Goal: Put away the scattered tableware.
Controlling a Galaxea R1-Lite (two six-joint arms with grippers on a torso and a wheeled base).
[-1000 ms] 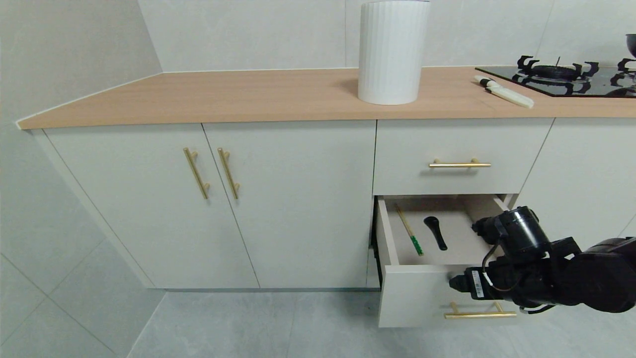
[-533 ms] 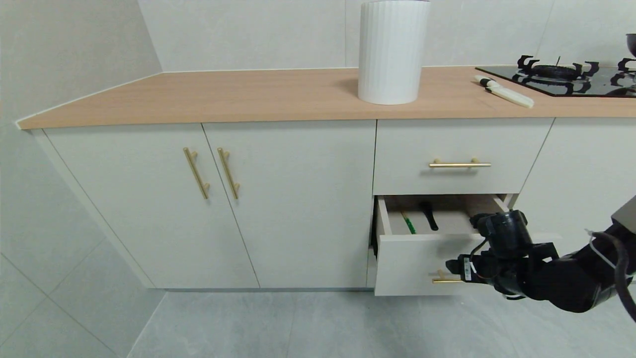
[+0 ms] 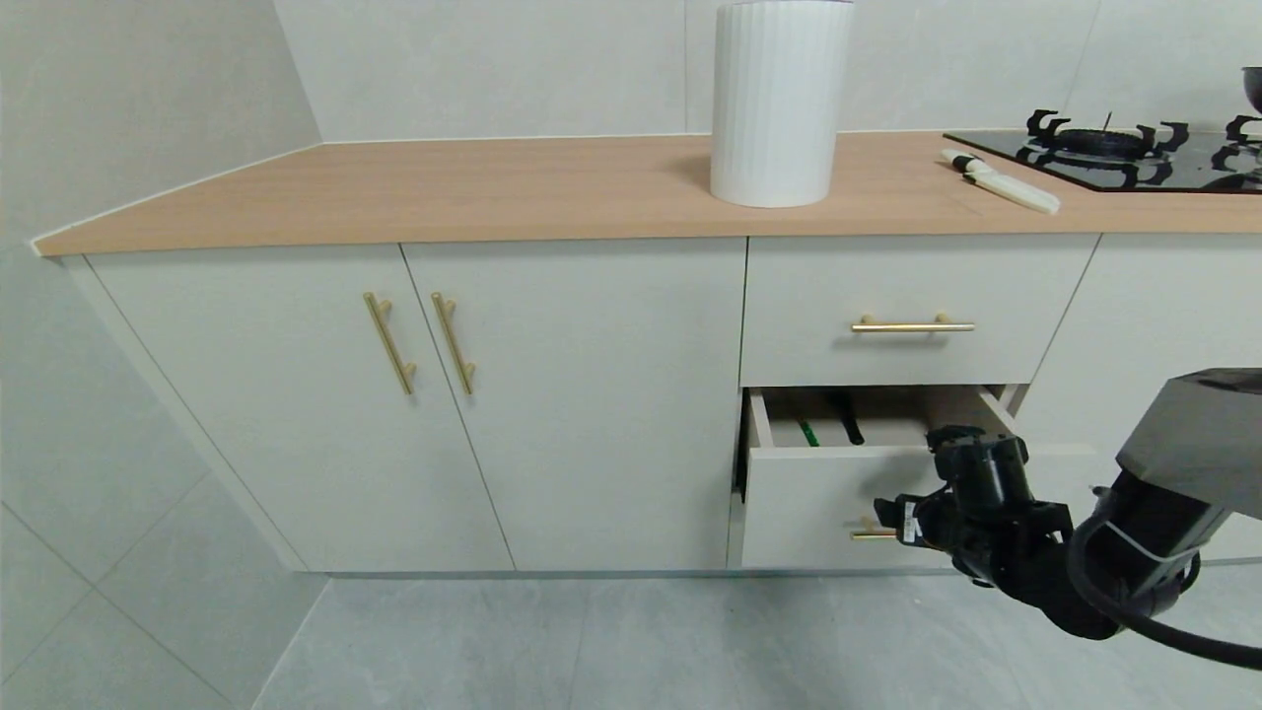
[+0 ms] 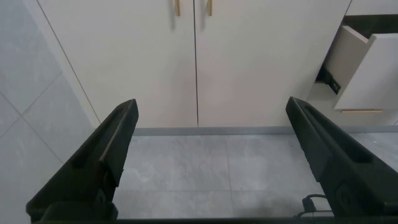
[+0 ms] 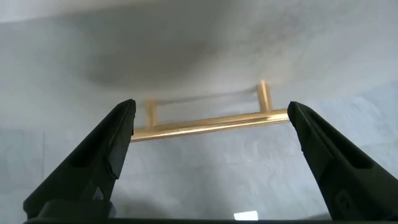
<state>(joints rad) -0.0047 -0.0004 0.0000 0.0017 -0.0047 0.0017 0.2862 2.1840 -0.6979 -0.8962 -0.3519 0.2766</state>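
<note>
One drawer handle (image 5: 208, 124) sits just beyond the spread right pincer (image 5: 210, 109).

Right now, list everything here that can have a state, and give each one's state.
Lower drawer: partly open.
Upper drawer: shut.
Cabinet doors: shut.
Right tool: open, at the lower drawer's handle.
Left tool: open, empty, above the floor.
Chopsticks: lying in the lower drawer.
Spoon: lying in the lower drawer.
Knife: lying on the counter.
</note>
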